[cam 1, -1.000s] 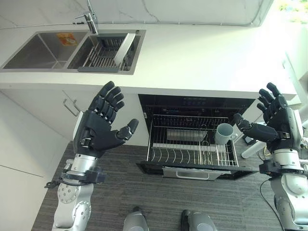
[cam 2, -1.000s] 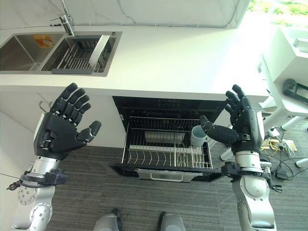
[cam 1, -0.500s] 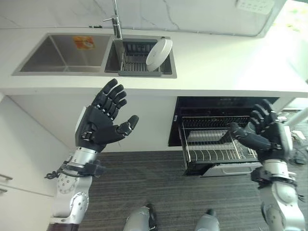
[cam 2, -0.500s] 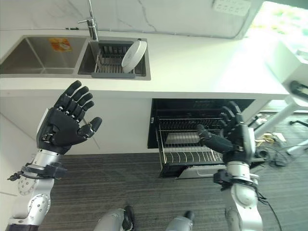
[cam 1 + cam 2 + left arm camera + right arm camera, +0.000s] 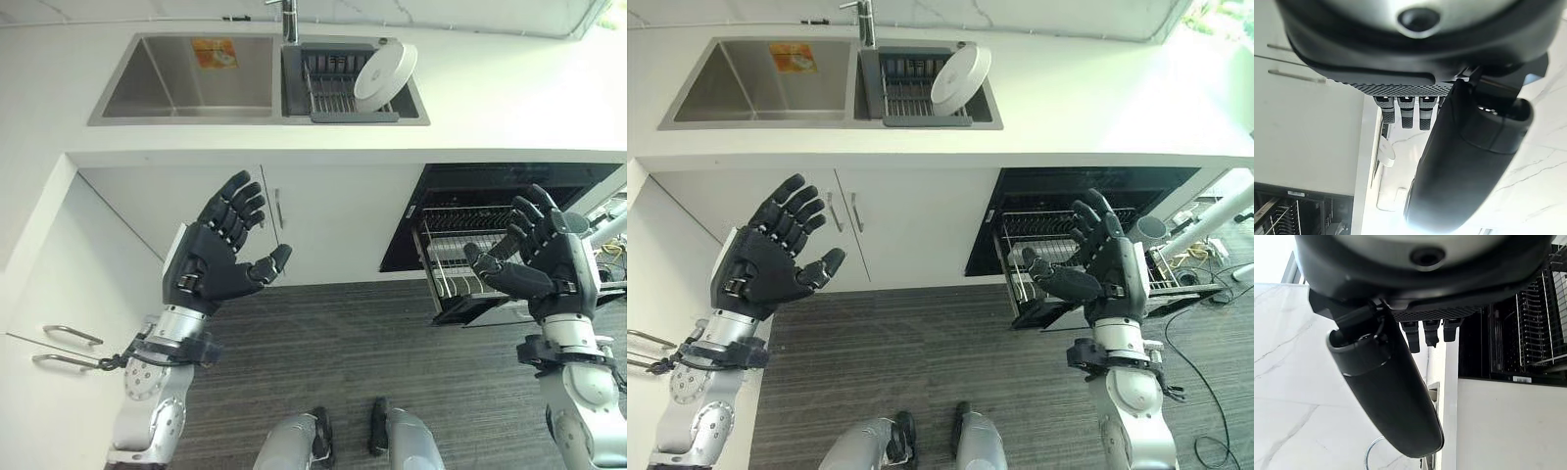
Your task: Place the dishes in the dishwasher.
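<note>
Both hands are up, palms raised, nothing in either. The left hand (image 5: 217, 262) hangs with fingers spread and relaxed, released, in front of the white cabinet doors (image 5: 294, 220). The right hand (image 5: 544, 266) is just as loose, fingers splayed, hovering right in front of the pulled-out dishwasher rack (image 5: 453, 266).

Where's the dish? A white plate (image 5: 384, 74) leans on edge in the dark drying rack (image 5: 333, 90) set into the sink (image 5: 176, 80), up on the desk (image 5: 509, 98), well beyond the left hand's fingertips and off to its right. A grey mug (image 5: 1146, 230) already sits in the dishwasher rack, just past the right hand.

So this reads as the reach-for-the-next-dish step: one item loaded, the plate not yet touched. The next move calls for a hand to go up and over the desk edge to the drying rack, and the right looks the nearer candidate. The plate stands tilted, so the fingers need to pinch its rim without knocking it flat, then carry it down to the wire tines.
</note>
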Controlling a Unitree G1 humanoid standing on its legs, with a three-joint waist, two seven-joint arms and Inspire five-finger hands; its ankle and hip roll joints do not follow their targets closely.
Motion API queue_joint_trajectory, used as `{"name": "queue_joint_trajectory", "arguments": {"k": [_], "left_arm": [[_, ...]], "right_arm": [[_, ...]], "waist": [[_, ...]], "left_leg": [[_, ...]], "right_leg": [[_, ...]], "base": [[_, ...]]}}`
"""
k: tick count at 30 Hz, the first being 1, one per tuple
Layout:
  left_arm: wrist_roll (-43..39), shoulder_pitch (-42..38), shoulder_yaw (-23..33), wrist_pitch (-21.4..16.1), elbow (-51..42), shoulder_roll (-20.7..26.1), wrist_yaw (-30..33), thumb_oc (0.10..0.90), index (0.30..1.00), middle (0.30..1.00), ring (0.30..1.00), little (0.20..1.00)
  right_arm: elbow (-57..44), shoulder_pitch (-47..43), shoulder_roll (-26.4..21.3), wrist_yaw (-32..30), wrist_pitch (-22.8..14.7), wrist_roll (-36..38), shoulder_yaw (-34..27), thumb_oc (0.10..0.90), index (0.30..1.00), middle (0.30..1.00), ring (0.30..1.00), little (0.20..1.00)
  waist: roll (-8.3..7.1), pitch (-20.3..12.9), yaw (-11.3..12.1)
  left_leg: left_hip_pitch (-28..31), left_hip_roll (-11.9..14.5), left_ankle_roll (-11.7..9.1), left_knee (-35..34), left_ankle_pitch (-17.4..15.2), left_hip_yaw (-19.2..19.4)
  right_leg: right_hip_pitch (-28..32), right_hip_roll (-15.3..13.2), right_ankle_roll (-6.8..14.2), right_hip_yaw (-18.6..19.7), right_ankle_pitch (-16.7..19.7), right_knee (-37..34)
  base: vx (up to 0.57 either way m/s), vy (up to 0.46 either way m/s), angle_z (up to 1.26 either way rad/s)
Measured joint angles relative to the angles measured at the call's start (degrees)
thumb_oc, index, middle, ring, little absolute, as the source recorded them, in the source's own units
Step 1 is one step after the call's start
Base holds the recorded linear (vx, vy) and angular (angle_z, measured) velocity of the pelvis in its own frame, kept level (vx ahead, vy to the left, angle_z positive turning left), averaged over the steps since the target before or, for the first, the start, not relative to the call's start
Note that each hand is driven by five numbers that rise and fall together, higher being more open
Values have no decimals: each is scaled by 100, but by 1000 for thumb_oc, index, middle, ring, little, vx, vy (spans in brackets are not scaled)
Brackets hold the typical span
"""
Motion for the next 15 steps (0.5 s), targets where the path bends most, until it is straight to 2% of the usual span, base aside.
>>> {"name": "queue_joint_trajectory", "arguments": {"k": [1, 2, 3, 4, 5, 6, 7, 8, 9, 11, 13, 15], "left_arm": [[0, 1, 0, -9, -60, 6, 1, 800, 900, 900, 900, 900], [0, 1, -10, -8, -67, -12, 10, 800, 900, 900, 900, 900], [0, 24, -29, -6, -69, -24, 15, 800, 900, 900, 900, 900], [-1, 60, -47, -5, -69, -20, 20, 800, 900, 900, 900, 900], [-5, 9, -43, -10, -61, 80, 32, 800, 900, 900, 900, 900], [-5, -4, -58, -9, -85, 82, 73, 800, 900, 900, 900, 900], [-5, 10, -78, -13, -148, 23, 126, 800, 900, 900, 900, 900], [-1, 54, -121, 15, -150, -30, 142, 800, 900, 900, 900, 900], [0, 51, -114, 15, -157, 2, 136, 800, 900, 900, 900, 900], [-5, 54, -99, 8, -172, 17, 140, 800, 900, 900, 900, 900], [-4, 82, -111, 8, -224, 19, 138, 800, 900, 900, 900, 900], [-3, 95, -133, 8, -226, -41, 145, 800, 900, 900, 900, 900]], "right_arm": [[-68, -26, -13, -4, -13, -1, -25, 800, 900, 900, 900, 900], [-100, -8, 11, -4, -6, -2, -3, 800, 900, 900, 900, 900], [-121, -3, 10, -2, -5, -3, 0, 800, 900, 900, 900, 900], [-133, -19, 17, -10, -5, -3, 4, 800, 900, 900, 900, 900], [-142, -18, 82, -31, -2, -5, 19, 800, 900, 900, 900, 900], [-78, -125, 95, -55, 7, -5, 8, 800, 900, 900, 900, 900], [-93, -160, 12, -77, 7, -7, -8, 800, 900, 900, 900, 900], [-105, -140, 12, -57, 29, -6, 16, 800, 900, 900, 900, 900], [-106, -143, -12, -55, 29, -5, 4, 800, 900, 900, 900, 900], [-98, -140, -18, -52, 25, -2, -15, 800, 900, 900, 900, 900], [-89, -115, -120, 4, 29, 8, -5, 800, 900, 900, 900, 900], [-58, -164, -170, 67, 29, 11, -7, 800, 900, 900, 900, 900]], "waist": [[71, 0, 12], [55, -35, -6], [85, -52, -26], [150, -78, -17], [-180, -78, -15], [-166, -92, 11], [-4, -163, -15], [-46, -160, -14], [-49, -163, -19], [-17, -174, -40], [-32, -168, -3], [-100, -140, -10]], "left_leg": [[37, -40, 512, 35, 6, 0], [125, -134, 516, -76, 4, -10], [293, -191, 415, -346, 95, -20], [402, -190, 27, -519, 229, -45], [76, -357, -308, 172, 364, -133], [-191, 112, 69, 807, -23, -278], [-121, 711, -126, 468, -156, -380], [214, 478, -40, 91, 15, -456], [368, 409, -37, -102, 71, -441], [575, 353, -41, -224, 100, -410], [856, 284, -316, -524, 298, -363], [746, 264, -501, 75, 505, -338]], "right_leg": [[-30, 9, 18, -53, 36, 187], [-8, -46, -23, -35, -45, 358], [-2, 19, -174, -80, -112, 444], [97, 275, -406, -82, -109, 225], [347, 60, -669, -1, 90, -209], [333, 61, -467, -1, 70, -134], [264, 173, -295, -76, -140, 189], [299, 54, -221, -103, -303, 177], [305, 71, -223, -112, -306, 164], [433, 135, -402, -93, -174, -5], [503, 90, -421, -47, -201, 168], [284, -40, -505, 70, -259, 880]], "base": [[212, -126, -2], [211, -138, 1], [147, -116, 6], [178, -160, 28], [171, -149, 22], [167, -154, 25], [202, -214, 9], [187, -219, 13], [178, -205, 11], [158, -164, 0], [117, -170, -13], [88, -106, -20]]}}
